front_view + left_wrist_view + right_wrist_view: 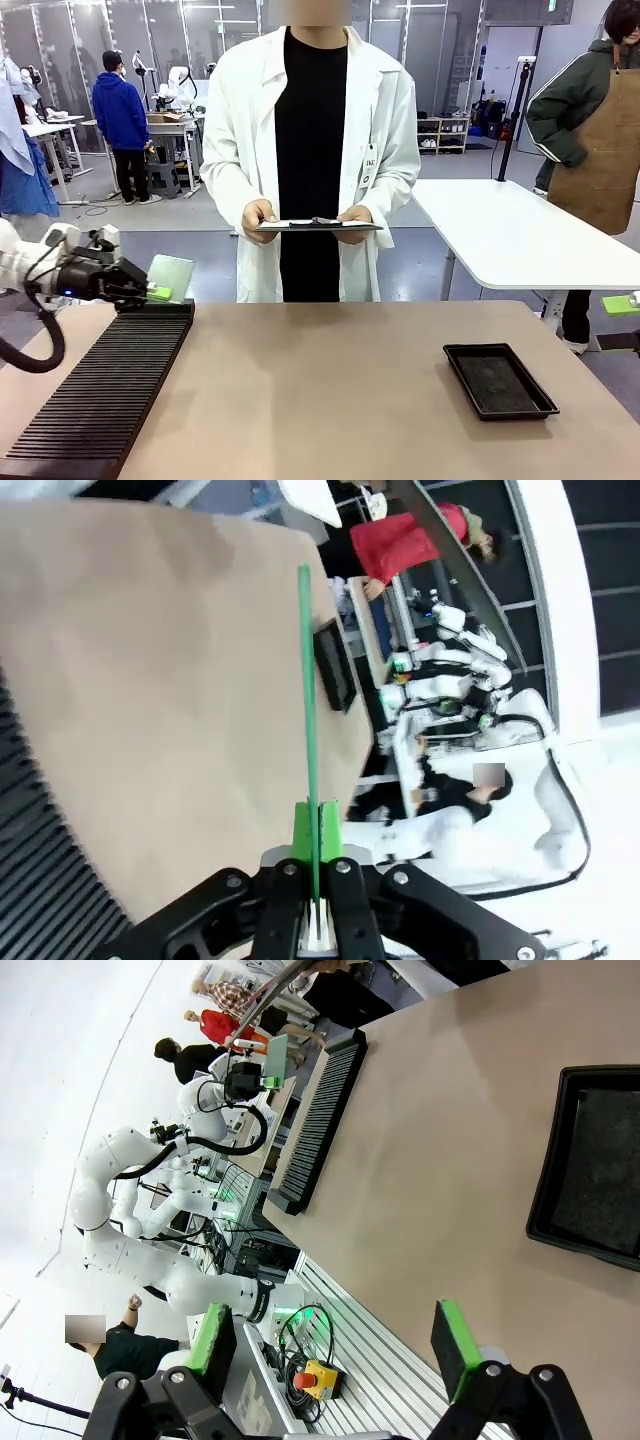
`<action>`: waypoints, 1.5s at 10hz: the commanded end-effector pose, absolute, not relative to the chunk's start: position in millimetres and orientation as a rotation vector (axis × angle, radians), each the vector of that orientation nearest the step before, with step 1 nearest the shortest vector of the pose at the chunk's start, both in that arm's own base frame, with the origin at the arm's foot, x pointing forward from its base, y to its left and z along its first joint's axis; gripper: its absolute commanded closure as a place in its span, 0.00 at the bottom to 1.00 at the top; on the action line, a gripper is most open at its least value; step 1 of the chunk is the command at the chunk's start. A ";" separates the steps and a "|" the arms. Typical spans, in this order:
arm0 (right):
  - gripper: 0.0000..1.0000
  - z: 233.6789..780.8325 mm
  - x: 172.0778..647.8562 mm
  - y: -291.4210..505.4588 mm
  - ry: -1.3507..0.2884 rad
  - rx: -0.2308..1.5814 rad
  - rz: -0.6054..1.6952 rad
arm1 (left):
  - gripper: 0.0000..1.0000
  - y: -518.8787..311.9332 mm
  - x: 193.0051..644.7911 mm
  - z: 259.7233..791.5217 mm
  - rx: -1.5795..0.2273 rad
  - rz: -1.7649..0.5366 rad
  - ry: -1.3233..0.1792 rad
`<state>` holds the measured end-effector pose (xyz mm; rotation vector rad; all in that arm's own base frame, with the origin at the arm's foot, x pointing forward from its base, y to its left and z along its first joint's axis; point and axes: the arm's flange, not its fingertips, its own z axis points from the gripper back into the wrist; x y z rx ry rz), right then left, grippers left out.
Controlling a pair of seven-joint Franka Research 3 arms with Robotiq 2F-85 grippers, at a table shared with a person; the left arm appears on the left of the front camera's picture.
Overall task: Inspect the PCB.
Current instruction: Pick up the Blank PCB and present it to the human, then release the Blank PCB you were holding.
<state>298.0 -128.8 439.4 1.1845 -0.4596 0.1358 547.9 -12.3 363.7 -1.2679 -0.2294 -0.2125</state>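
One PCB (170,276) was held at mid-left of the frame above the slotted rack (100,390), clamped by one edge between the closed pads of the left gripper (155,292), its long axis running straight out from the fingers; the right gripper (332,1332), spread empty, was set well apart.

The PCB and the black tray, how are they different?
The PCB is green and thin; the black tray is dark with a raised rim. The PCB is held upright in the air by the left gripper, near the far end of the slotted rack; the black tray lies flat on the table, with nothing touching it. The PCB looks smaller than the black tray. Both are rectangles.
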 end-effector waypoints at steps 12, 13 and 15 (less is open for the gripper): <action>0.00 440.2 298.5 -130.4 -0.472 1.187 0.155 | 0.97 -90.1 578.5 383.9 -1.535 -0.239 -0.076; 0.00 440.2 298.5 -130.4 -0.472 1.187 0.155 | 0.97 -90.1 578.5 383.9 -1.535 -0.239 -0.076; 0.00 440.2 298.5 -130.4 -0.472 1.187 0.155 | 0.97 -90.1 578.5 383.9 -1.535 -0.239 -0.076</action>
